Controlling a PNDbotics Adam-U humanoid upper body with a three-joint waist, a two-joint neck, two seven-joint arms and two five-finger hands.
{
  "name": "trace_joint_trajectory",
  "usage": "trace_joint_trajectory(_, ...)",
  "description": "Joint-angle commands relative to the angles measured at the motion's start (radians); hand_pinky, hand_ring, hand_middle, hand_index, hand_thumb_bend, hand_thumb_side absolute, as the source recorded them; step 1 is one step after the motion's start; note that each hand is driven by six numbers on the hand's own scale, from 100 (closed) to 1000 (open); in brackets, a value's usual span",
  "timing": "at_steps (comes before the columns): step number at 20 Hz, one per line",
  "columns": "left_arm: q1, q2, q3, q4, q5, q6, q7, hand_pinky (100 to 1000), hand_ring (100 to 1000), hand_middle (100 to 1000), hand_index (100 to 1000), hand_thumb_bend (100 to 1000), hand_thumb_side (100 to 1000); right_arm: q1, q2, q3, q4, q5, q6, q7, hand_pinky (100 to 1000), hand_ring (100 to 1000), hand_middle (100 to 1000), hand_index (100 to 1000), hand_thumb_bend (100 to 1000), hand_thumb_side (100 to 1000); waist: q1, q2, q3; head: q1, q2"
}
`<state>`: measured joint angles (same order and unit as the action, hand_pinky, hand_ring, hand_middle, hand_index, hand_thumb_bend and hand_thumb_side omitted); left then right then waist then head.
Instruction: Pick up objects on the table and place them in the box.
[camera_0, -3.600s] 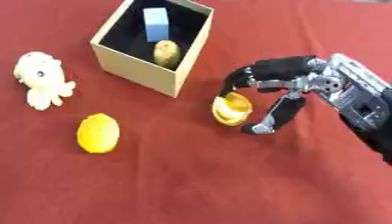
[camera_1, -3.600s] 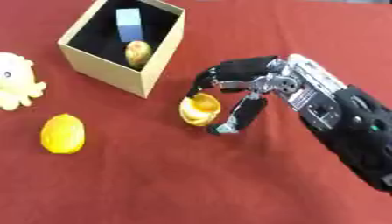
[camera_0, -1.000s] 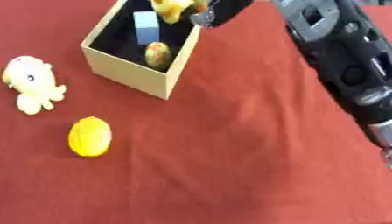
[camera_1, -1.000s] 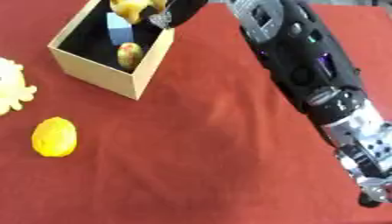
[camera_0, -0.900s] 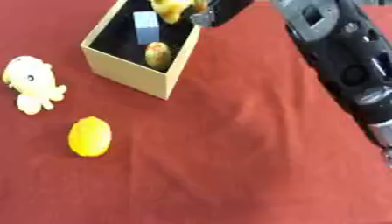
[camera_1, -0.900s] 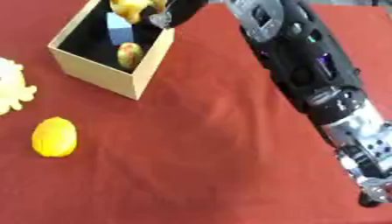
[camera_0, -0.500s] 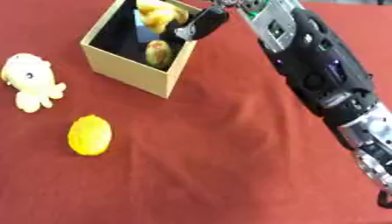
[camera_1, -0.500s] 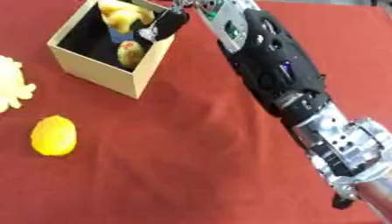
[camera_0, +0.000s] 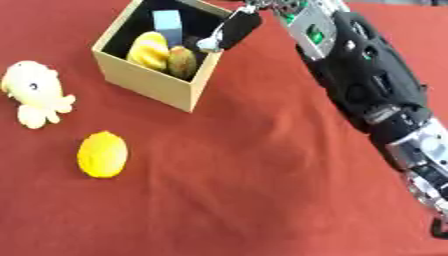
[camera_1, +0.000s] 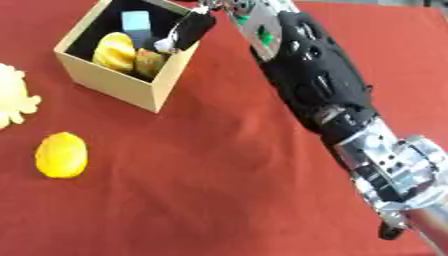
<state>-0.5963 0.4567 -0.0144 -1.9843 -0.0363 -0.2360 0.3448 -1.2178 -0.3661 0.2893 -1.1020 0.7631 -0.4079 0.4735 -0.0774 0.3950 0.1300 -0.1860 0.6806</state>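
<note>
Box (camera_0: 144, 85) at upper left holds three items; lemon (camera_0: 102, 154) and octopus toy (camera_0: 33, 93) remain on bench; my right hand (camera_0: 234, 29) over its rim, fingers relaxed, empty.

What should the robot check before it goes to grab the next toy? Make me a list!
1. Yellow striped toy lies inside the box: ok.
2. Right hand has let go and holds nothing: ok, fingers look straight, above the box's right rim.
3. Hand is away from the box wall before swinging: not ok, fingertips sit right at the rim.
4. Lemon lies free on the red cloth: ok.
5. Octopus plush is reachable: ok for the lemon's side, though partly cut off in the right eye view.
6. Left hand ready: cannot tell, not visible.
</note>
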Motion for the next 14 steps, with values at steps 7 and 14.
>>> trace_joint_trajectory(7, -0.005, 0.02, 0.01, -0.016, 0.002, 0.001, 0.001, 769, 777, 813, 885, 295, 710, 0.01, -0.074, -0.033, -0.142, -0.119, 0.033, -0.064, 856, 949, 760, 855, 128, 425, 0.008, -0.03, -0.007, 0.018, -0.002)
trace_joint_trajectory(14, 0.02, 0.107, 0.01, -0.016, -0.032, 0.024, 0.0, 770, 778, 815, 887, 288, 708, 0.143, -0.253, -0.081, -0.506, -0.437, 0.165, -0.19, 850, 926, 729, 827, 100, 468, 0.017, -0.03, -0.023, 0.058, -0.005)
